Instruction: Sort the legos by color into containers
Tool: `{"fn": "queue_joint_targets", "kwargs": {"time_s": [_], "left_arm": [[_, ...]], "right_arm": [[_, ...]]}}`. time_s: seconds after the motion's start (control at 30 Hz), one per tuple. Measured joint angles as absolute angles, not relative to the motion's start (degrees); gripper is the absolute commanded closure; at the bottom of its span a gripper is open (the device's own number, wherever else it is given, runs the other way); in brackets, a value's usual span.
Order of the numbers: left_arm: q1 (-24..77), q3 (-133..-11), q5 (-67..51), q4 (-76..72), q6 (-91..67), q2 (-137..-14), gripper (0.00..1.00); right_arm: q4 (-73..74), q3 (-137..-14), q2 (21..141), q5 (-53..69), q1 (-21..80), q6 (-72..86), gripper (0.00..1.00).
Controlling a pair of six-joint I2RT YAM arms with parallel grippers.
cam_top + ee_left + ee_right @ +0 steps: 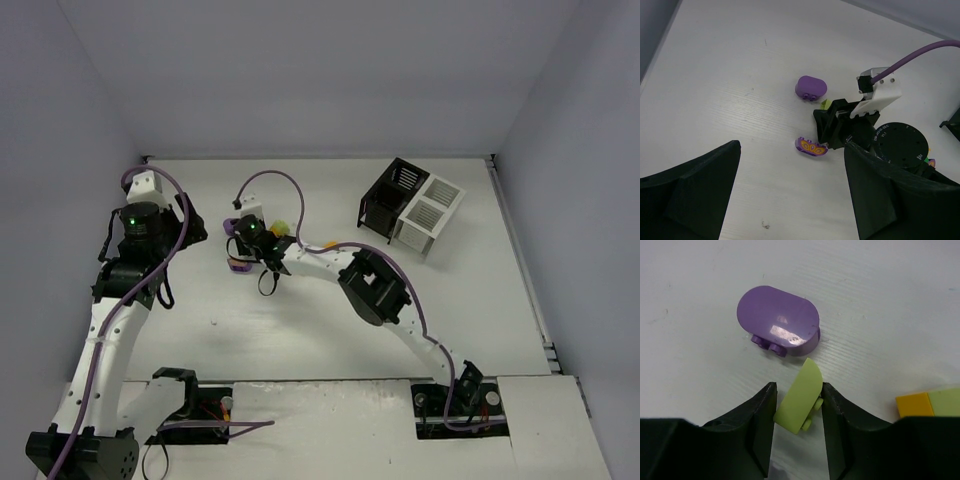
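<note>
A white tabletop with a faint wood-grain texture point(300, 330) forms the floor of an enclosure. It is closed in by a pale lavender-grey back wall point(320, 70) and matching side walls at left point(50, 150) and right point(585, 150). A thin metal rail point(523, 270) runs along the table's right edge, meeting a small bracket point(490, 160) in the far right corner. A separate white panel point(545, 425) lies at the near right. A tiny dark speck point(212, 322) marks the surface left of centre.
</note>
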State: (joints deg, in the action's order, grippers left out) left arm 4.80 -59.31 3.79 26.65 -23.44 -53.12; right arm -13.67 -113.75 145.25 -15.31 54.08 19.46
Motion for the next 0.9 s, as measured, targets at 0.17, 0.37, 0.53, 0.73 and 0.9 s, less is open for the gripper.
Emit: {"fn": "queue_joint_targets", "kwargs": {"time_s": [0.17,0.37,0.53,0.73,0.9], "left_arm": [[4.8,-59.3,3.4,26.7,-23.5,-53.1,0.22],[4.8,-59.2,2.6,26.6,-23.5,-53.5,0.22],[4.8,-59.2,1.4,26.6,-23.5,-54.2,0.22],[4.8,-59.2,0.8,26.7,-23.7,-54.6,0.22],[4.8,-59.2,0.8,26.7,-23.9,-54.9,0.22]], "right_arm": [[-15.2,-106.4,139.8,-15.7,53.9,15.6,1.00],[-15.9,-92.5,120.0,-15.1,50.2,10.0,1.00],[-17.6,-84.3,101.7,-14.6,38.0,7.3,1.00],[-17.7,-74.8,91.4,-13.3,18.0,6.8,0.98],[-14.4,-69.6,91.3,-9.1,7.8,7.2,0.96]]}}
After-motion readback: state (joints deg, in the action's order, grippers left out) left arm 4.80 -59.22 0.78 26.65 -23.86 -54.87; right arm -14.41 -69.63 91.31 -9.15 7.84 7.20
